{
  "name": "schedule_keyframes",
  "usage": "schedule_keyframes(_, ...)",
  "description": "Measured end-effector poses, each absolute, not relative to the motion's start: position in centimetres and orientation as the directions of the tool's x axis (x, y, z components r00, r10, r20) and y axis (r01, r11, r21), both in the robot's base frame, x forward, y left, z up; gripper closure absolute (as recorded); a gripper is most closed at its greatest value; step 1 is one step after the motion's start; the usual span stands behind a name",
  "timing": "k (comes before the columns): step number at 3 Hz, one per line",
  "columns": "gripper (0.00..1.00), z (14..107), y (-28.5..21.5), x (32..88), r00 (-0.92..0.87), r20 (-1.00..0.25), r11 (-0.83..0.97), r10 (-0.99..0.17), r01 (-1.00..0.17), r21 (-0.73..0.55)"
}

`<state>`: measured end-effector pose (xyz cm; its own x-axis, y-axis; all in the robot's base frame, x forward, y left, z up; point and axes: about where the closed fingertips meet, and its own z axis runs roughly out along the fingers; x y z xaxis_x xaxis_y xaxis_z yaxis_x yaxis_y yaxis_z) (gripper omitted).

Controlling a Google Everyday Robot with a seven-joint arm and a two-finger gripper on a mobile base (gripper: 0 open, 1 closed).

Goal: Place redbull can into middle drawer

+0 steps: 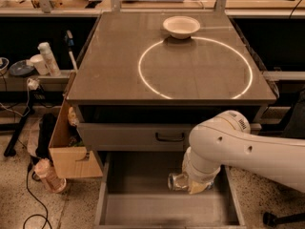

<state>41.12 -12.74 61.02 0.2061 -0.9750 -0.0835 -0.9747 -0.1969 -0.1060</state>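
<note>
**A:** While the white robot arm (248, 151) bends over the wide grey metal middle drawer (138, 194), where is the slim silvery redbull can (177, 181)?

**B:** Over the drawer's right half, lying sideways, clamped in the 2-finger gripper (189, 185).

**A:** And the drawer?

**B:** It stands open, below the grey drawer front with a black curved handle (169, 137). 1 white bowl (181, 26) sits on the brown tabletop (119, 56) above it.

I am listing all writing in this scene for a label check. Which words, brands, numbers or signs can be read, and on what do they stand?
No text can be read here.
redbull can, at the gripper over the middle drawer: markings too blurred to read.
white bottle at the left: label not legible.
cardboard box: no legible print.
</note>
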Motion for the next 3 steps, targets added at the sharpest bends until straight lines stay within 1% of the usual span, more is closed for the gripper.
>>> schedule_keyframes(2,1.00,56.0,-12.7,40.3,0.220,-0.174,-0.221,-0.960,-0.975,-0.014)
schedule_keyframes(3,1.00,54.6,-12.6,39.8,0.217,-0.192,-0.224,-0.957,-0.975,0.014)
